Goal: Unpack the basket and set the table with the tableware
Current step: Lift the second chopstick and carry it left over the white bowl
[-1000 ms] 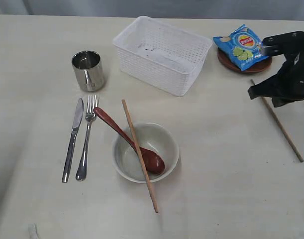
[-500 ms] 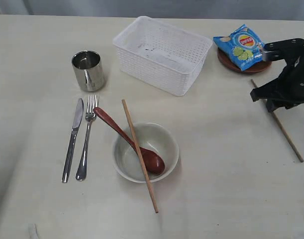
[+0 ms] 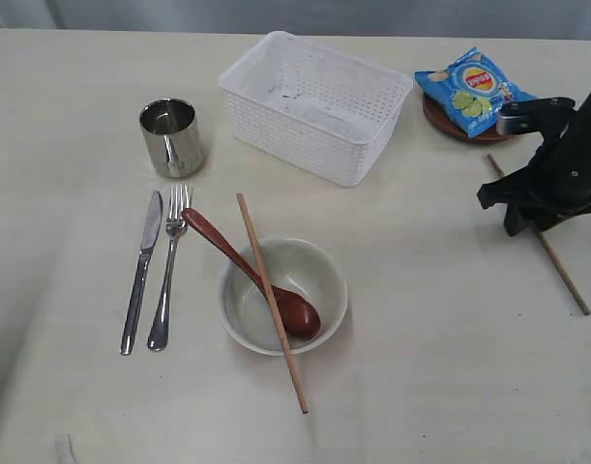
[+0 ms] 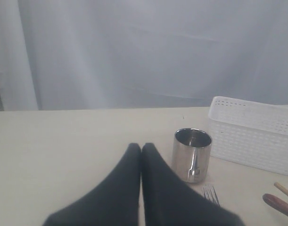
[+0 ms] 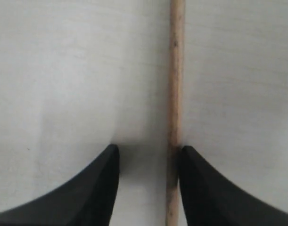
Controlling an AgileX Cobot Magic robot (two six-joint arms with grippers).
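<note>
The white basket [image 3: 297,135] stands at the back of the table [image 3: 450,367]. Laid out are a steel cup [image 3: 171,137] [image 4: 192,154], a knife [image 3: 140,271], a fork [image 3: 167,275] and a pale bowl [image 3: 326,273] holding a wooden spoon [image 3: 245,269], with one chopstick [image 3: 272,302] lying across it. At the right, my right gripper [image 3: 525,226] [image 5: 148,150] is low over the table, open. It straddles the second chopstick [image 3: 564,280] [image 5: 176,84], which lies flat against one finger. My left gripper [image 4: 141,147] is shut and empty well short of the cup, outside the exterior view.
A blue crisp packet [image 3: 472,89] rests on a small brown plate [image 3: 438,118] behind my right arm, beside the basket. A pale curtain hangs behind the table in the left wrist view.
My right gripper has come down and slightly left over the right-hand chopstick, and its jaws have gone from shut to open around it. Nothing else moved.
</note>
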